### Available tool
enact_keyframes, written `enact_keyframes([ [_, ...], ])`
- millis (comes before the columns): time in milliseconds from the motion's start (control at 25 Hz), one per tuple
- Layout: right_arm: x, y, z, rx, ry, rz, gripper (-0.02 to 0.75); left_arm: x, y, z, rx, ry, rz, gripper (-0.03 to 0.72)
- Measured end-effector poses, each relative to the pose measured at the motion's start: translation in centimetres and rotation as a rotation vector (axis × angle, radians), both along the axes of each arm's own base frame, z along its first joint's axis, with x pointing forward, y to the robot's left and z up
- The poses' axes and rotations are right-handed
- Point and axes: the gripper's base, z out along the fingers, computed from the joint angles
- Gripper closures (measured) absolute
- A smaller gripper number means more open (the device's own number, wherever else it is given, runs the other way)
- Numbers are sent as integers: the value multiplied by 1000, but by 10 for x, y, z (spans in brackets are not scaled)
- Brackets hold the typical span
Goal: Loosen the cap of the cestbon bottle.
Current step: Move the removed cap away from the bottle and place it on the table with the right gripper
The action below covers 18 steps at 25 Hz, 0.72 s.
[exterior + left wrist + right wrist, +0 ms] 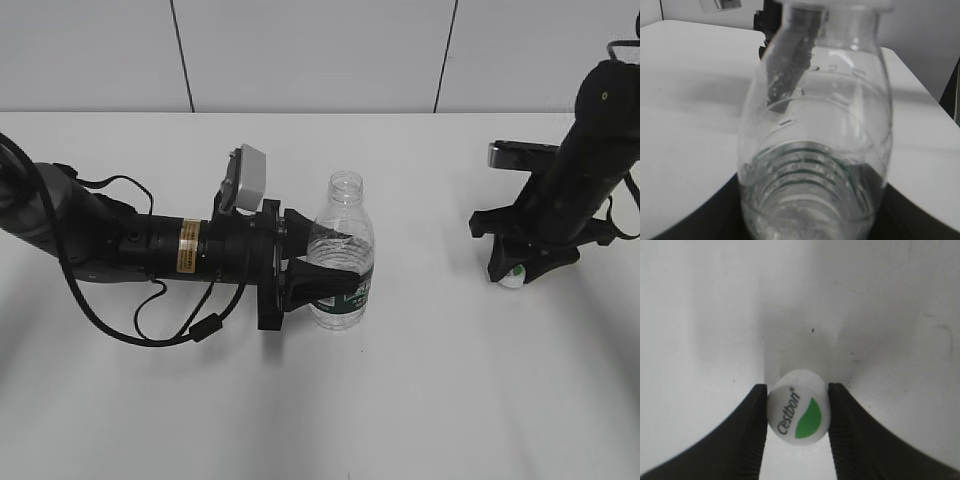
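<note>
The cestbon bottle (341,255) stands upright at the table's middle with its neck open and no cap on it. My left gripper (322,268) is shut on the bottle's body from the left. In the left wrist view the clear bottle (815,150) fills the frame between the jaws. The white cap (798,414) with a green patch is between the fingers of my right gripper (797,412), which is shut on it. In the exterior view the cap (512,276) sits low at the table under my right gripper (512,272) at the right.
The white table (420,400) spreads around both arms. A loose black cable (150,320) from the left arm lies on the table in front of it. A grey wall with dark seams stands behind.
</note>
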Motion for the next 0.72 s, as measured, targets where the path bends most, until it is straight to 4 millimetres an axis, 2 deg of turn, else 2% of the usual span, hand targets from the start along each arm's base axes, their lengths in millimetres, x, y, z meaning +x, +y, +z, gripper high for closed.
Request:
enact_keyframes([
  [200, 0, 0, -2, -1, 10, 1, 435, 0, 0, 0, 0, 0, 0, 316],
  [280, 0, 0, -2, -1, 10, 1, 378, 0, 0, 0, 0, 0, 0, 316],
  [400, 0, 0, -2, -1, 10, 0, 230, 0, 0, 0, 0, 0, 0, 316],
  [480, 0, 0, -2, -1, 9, 0, 179, 0, 0, 0, 0, 0, 0, 316],
  [720, 10, 2, 13, 10, -32, 3, 181, 0, 0, 0, 0, 0, 0, 316],
])
